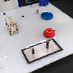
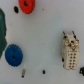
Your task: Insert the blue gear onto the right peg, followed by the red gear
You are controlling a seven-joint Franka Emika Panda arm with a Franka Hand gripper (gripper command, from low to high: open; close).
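Observation:
In the exterior view the blue gear (image 1: 46,15) lies flat on the white table toward the back right. Nearer the front, the smaller red gear (image 1: 48,32) lies just behind the white plate with a black border (image 1: 40,53). The right peg (image 1: 46,43) is a thin dark pin standing at that plate's right end, bare. A shorter dark stub (image 1: 33,52) stands at the plate's left end. The wrist view looks down from high on the blue gear (image 2: 13,54) and the red gear (image 2: 26,5). One finger shows at the left edge of the wrist view, and the plate is outside the wrist view.
A beige toothed block (image 1: 12,25) stands left of centre, seen also in the wrist view as the beige block (image 2: 70,52). Small dark bits (image 2: 23,73) lie scattered on the table. A dark green finger (image 2: 2,27) fills one wrist-view edge. Dark objects (image 1: 43,2) line the table's back.

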